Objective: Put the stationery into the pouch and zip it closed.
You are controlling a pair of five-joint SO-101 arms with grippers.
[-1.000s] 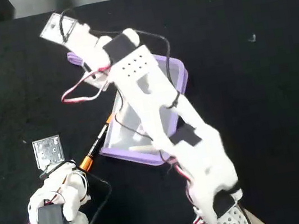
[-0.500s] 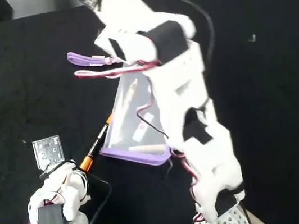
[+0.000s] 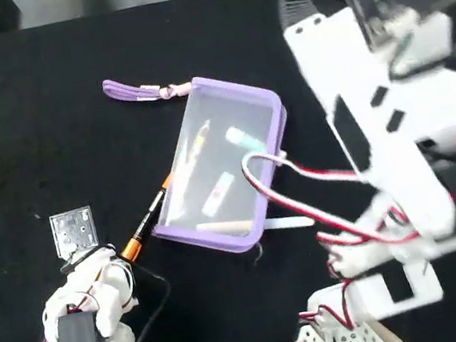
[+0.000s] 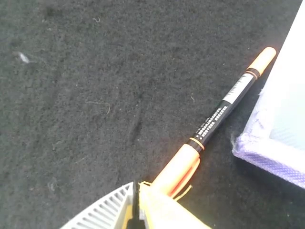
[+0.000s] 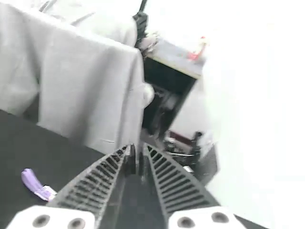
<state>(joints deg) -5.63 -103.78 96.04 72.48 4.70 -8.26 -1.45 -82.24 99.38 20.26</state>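
The translucent pouch (image 3: pixel 219 168) with purple edging lies flat mid-table, holding several pieces of stationery; its strap (image 3: pixel 133 89) trails off the far corner. An orange-and-black pen (image 3: pixel 145 223) lies outside, against the pouch's near-left edge. In the left wrist view the pen (image 4: pixel 214 119) runs from the pouch corner (image 4: pixel 281 124) back to my left gripper (image 4: pixel 143 195), shut beside its orange cap. A thin white stick (image 3: pixel 284 224) lies at the pouch's near edge. My right arm (image 3: pixel 396 136) is raised high off the table; my right gripper (image 5: pixel 138 164) is shut, holding nothing, aimed at the room behind.
The black table cloth (image 3: pixel 42 148) has free room left of and beyond the pouch. The raised right arm and its looping red and white cables (image 3: pixel 300 186) hang over the table's right side, close to the pouch's right edge. A grey-draped table (image 5: pixel 71 81) stands behind.
The right arm has let go of the pouch and swung up and to the right. The pouch still lies flat. The left arm and pen have not moved.
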